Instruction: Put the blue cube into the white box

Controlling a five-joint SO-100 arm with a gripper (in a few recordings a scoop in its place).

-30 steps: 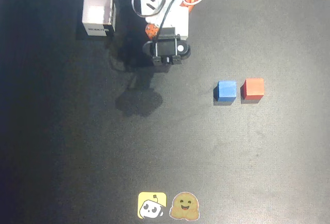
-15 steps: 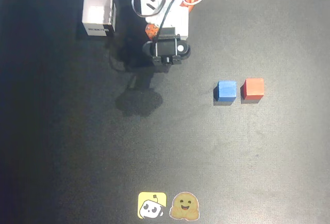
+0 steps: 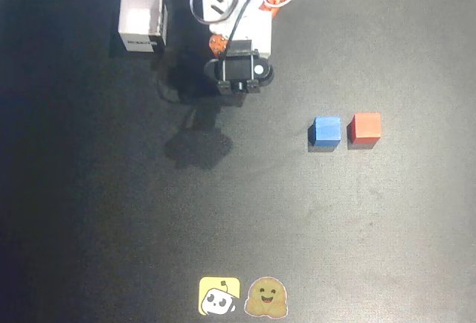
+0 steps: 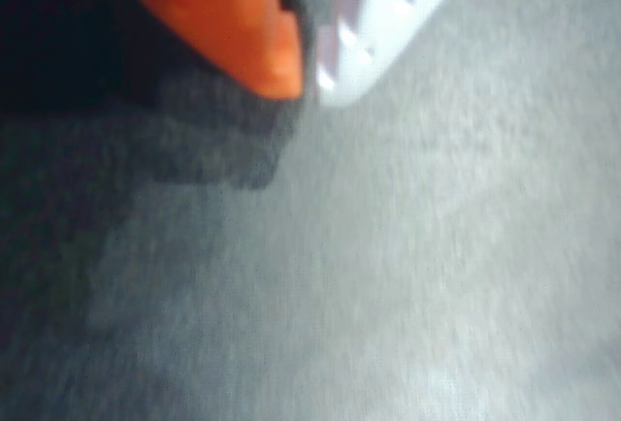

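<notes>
Overhead view: a dark mat (image 3: 111,211) covers the whole surface. The arm (image 3: 238,18) reaches in from the middle of the mat's top edge, white with orange parts and looping cables, and its black wrist block sits a little below that edge. The box (image 3: 141,19) stands near the top edge, left of the arm and apart from it, open side up, with a dark label on its lower wall. The blue cube (image 3: 326,130) lies on the mat right of centre, well apart from the arm and from the box. A red cube (image 3: 365,127) sits just beside it on the right, with a narrow gap between them. Two stickers (image 3: 242,296) lie side by side at the middle of the bottom edge, one yellow, one brown. The arm's shadow falls on the mat below and left of the wrist.

Wrist view: the gripper (image 4: 309,77) shows at the top, blurred, an orange finger on the left and a white one on the right. Their tips meet with no gap and nothing between them, so the jaws are clenched on nothing. Below them lies bare grey mat, with a dark shadow on the left.
</notes>
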